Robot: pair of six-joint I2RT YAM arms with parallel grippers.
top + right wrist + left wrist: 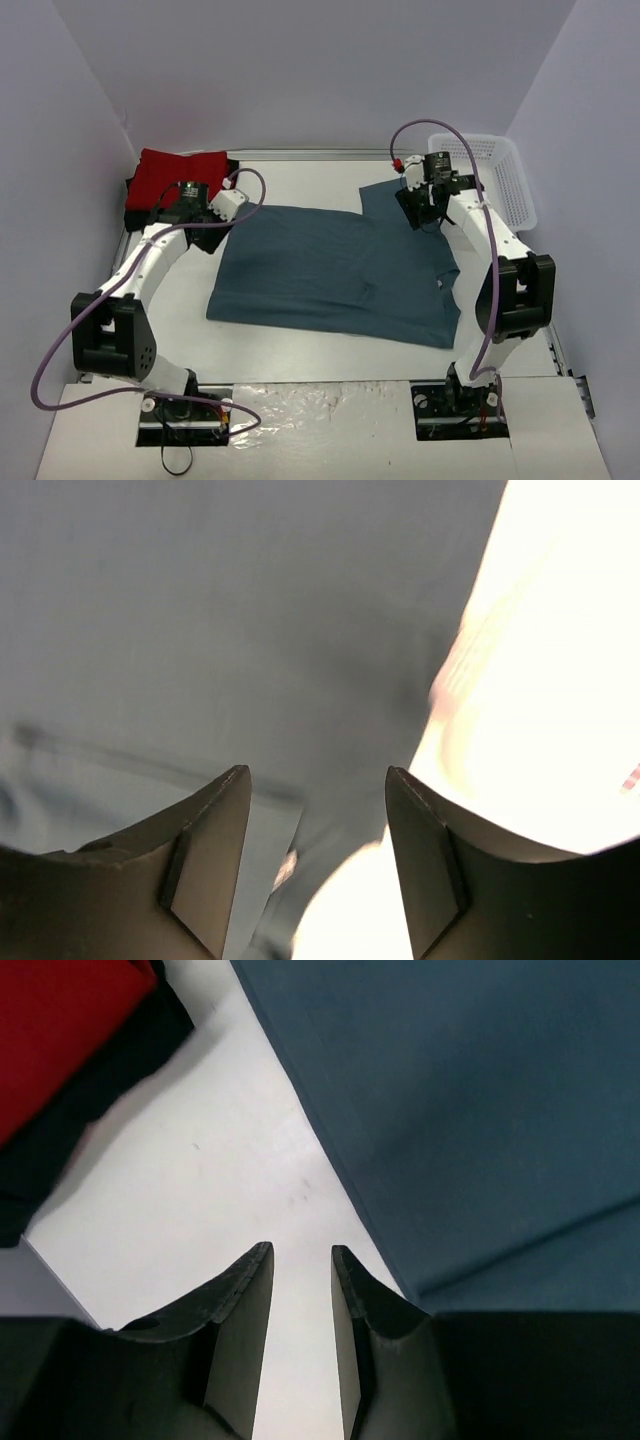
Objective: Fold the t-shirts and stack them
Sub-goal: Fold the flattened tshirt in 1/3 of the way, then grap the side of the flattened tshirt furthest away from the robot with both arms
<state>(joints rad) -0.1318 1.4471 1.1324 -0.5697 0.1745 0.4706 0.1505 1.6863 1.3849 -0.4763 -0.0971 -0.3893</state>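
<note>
The teal t-shirt (330,270) lies spread flat across the middle of the table, one sleeve reaching toward the back right. At the back left, the red t-shirt (180,172) lies folded on top of the black t-shirt (133,190). My left gripper (208,236) hovers at the teal shirt's back-left corner. In the left wrist view its jaws (300,1255) stand a little apart over bare table, with the teal cloth (480,1110) just to their right and the red (60,1020) and black (110,1080) shirts at upper left. My right gripper (415,212) is open above the teal sleeve (250,610), holding nothing.
A white lattice basket (500,165) stands at the back right corner, close to the right arm. Walls close in the table on the left, back and right. Crinkled foil (320,400) lies between the arm bases at the near edge.
</note>
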